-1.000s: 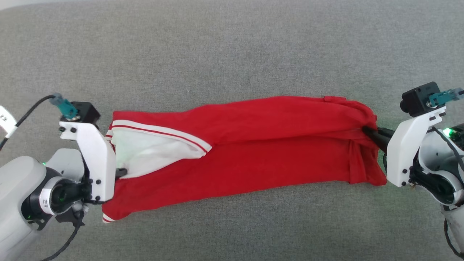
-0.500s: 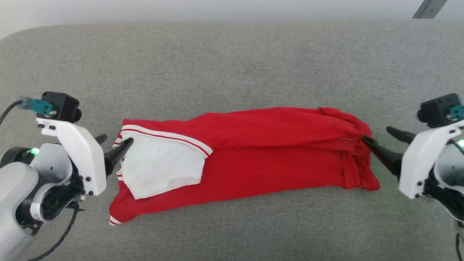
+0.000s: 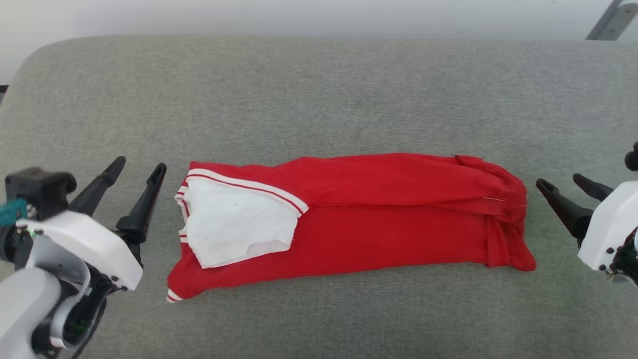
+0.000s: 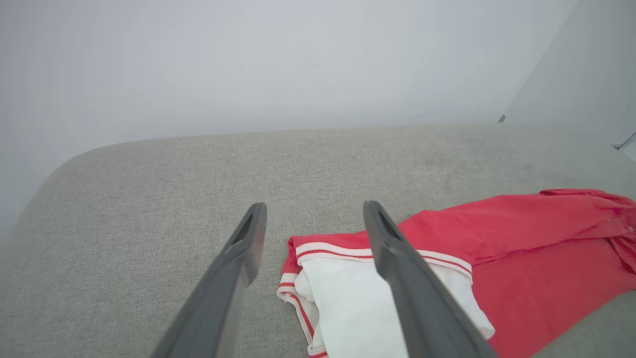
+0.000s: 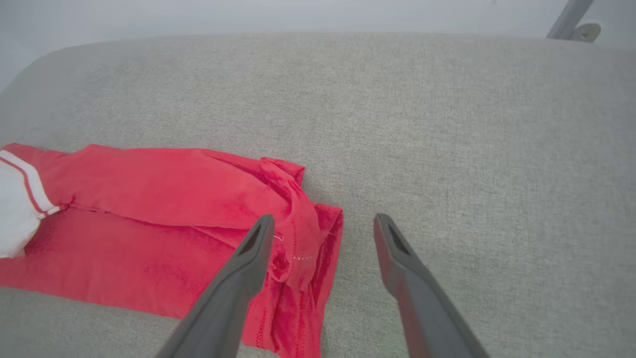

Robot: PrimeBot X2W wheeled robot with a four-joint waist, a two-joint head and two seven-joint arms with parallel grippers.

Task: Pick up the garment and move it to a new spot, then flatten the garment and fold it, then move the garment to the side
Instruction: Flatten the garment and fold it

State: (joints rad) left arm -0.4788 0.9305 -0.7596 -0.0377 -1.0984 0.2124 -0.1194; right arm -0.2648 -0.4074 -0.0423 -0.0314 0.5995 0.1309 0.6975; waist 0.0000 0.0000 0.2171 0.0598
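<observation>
The red jersey lies folded lengthwise in a long band across the grey cushion, with striped trim and a flap of white lining turned out at its left end. No lettering shows. My left gripper stands open just left of that end, apart from the cloth. At the other end my right gripper is open too, a small gap from the bunched red hem. In the left wrist view my gripper hangs above the trim; the right wrist view has my gripper over the hem's edge.
The grey fabric cushion stretches wide beyond the jersey, its rounded far-left corner meeting a pale wall. A grey metal leg shows past the back right edge.
Both grippers have let go of the jersey's ends, opened and drawn back outward. The jersey now rests flat. The head camera has tilted, so the whole scene sits lower.
</observation>
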